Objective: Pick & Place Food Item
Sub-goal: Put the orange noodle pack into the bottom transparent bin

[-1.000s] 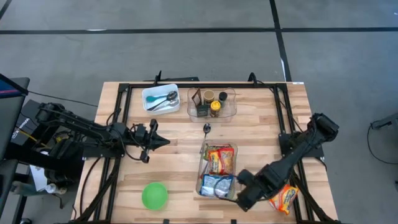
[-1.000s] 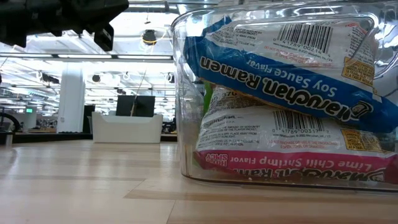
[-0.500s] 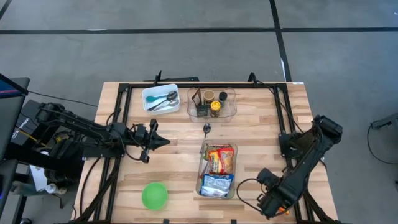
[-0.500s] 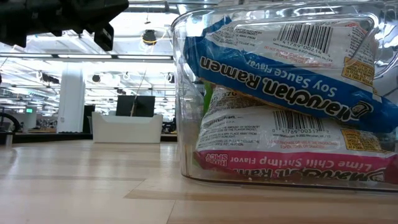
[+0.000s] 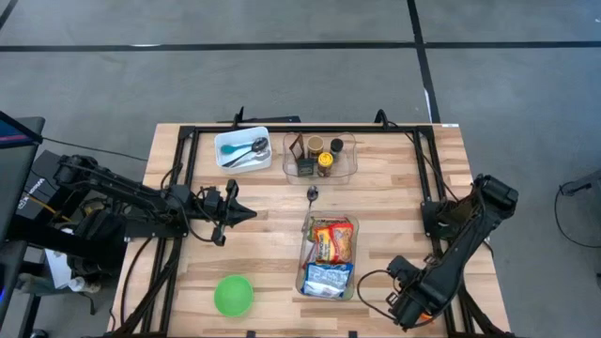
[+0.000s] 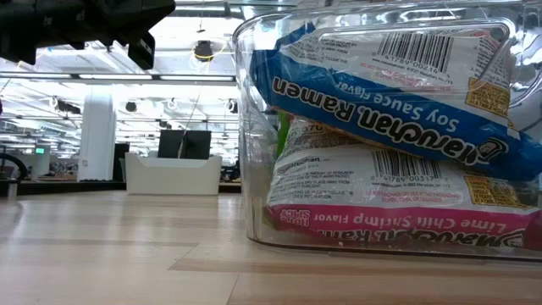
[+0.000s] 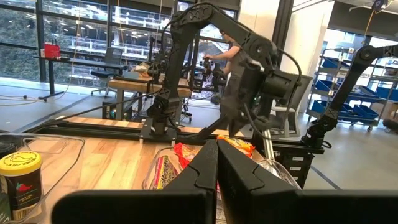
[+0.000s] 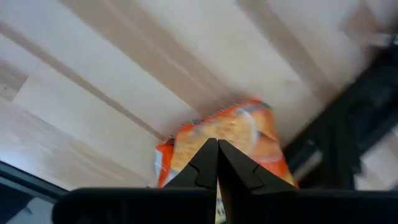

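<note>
An orange ramen packet [image 8: 244, 132] lies flat on the wooden table near its near right corner. In the high view my right arm hides it. My right gripper [image 8: 217, 144] is shut and points down over the packet's middle, and no touch shows. In the high view this gripper [image 5: 410, 314] stands to the right of a clear bin [image 5: 303, 272] holding several ramen packets [image 6: 389, 102]. My left gripper [image 5: 252, 214] waits shut over the table's left middle, pointing level toward the bin.
At the back stand a white tray [image 5: 242, 148] with spoons and a clear bin [image 5: 320, 156] with jars. A spoon [image 5: 313, 194] lies between the two bins. A green round thing [image 5: 234, 295] sits near left. Black frame rails [image 5: 427, 188] run along the table's sides.
My right gripper has swung from the bin's near right corner toward the table's right edge, sunk a little and tipped to point straight down. It now stands over the orange packet, which has not moved. The fingers stayed shut.
</note>
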`<state>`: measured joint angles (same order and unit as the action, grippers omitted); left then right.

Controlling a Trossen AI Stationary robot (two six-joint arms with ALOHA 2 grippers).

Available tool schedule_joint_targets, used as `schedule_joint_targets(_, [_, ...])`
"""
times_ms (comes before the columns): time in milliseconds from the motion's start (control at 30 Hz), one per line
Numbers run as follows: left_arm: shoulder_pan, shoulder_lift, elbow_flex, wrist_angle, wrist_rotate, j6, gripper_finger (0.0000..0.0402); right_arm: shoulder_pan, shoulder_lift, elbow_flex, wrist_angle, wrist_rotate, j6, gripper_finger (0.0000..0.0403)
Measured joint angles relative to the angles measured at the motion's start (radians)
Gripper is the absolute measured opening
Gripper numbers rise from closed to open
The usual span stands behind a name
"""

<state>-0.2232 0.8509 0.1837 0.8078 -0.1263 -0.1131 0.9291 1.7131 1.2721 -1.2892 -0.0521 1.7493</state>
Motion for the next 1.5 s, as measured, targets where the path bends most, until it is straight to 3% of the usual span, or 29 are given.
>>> schedule_joint_targets(133, [0.0,0.0,0.0,0.0,0.0,0.0,0.0,-0.007,0.001,-0.059,0.114,-0.021,-0.068,0.0004])
schedule_joint_targets(500, [0.0,0.0,0.0,0.0,0.0,0.0,0.0,-0.034,0.001,-0.163,0.072,-0.211,-0.129,0.0004])
schedule_joint_targets(900, [0.0,0.0,0.0,0.0,0.0,-0.002,0.0,-0.137,-0.054,-0.203,0.089,-0.187,-0.296,0.0002])
schedule_joint_targets(1267, [-0.001,0.0,0.0,-0.007,0.0,-0.008,0.0,-0.178,-0.2,-0.347,0.199,-0.213,-0.261,0.0001])
schedule_joint_targets(1500, [-0.001,0.0,0.0,-0.007,0.0,-0.011,0.0,-0.177,-0.221,-0.408,0.307,-0.235,-0.23,0.0004])
